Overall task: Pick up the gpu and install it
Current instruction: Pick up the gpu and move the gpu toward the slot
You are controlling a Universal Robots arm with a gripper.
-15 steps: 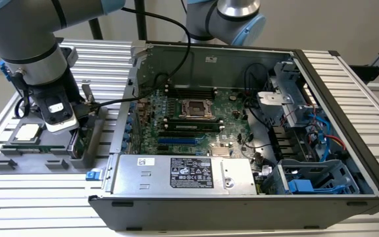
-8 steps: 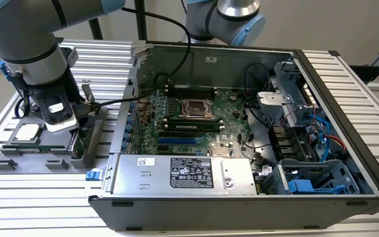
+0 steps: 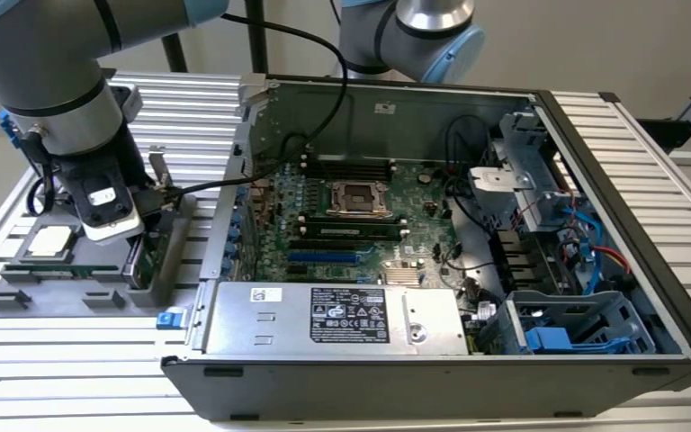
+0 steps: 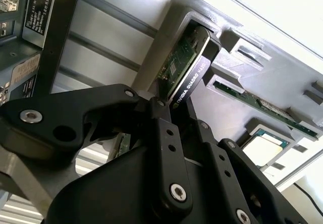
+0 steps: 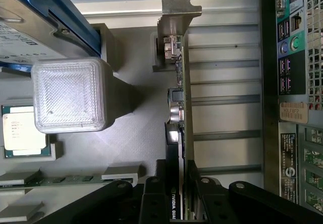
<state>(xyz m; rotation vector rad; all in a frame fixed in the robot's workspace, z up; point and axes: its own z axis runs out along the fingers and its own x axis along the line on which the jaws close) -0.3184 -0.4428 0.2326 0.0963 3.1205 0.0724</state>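
Note:
The gpu (image 5: 183, 98) stands on edge in a slot of the grey parts holder (image 5: 136, 133), its silver bracket (image 5: 179, 7) at one end and its black cooler (image 4: 194, 77) on one face. My gripper (image 5: 177, 186) is down over it, with a black finger (image 5: 151, 196) pressed on each side of the card. In the second wrist view the gripper (image 4: 169, 107) is shut on the card's middle, while the far end sits in the holder. In the exterior view the gripper (image 3: 139, 245) and gpu (image 3: 136, 263) are at the left, beside the open computer case (image 3: 586, 180).
The case lies open with its motherboard (image 3: 358, 207), a blue slot (image 3: 321, 256) and a silver power supply (image 3: 334, 315). The holder also carries a processor (image 3: 51, 241), a memory stick (image 3: 46, 270) and a hard drive with blue rails (image 5: 35, 17). The case's rear panel (image 5: 298, 108) is close by.

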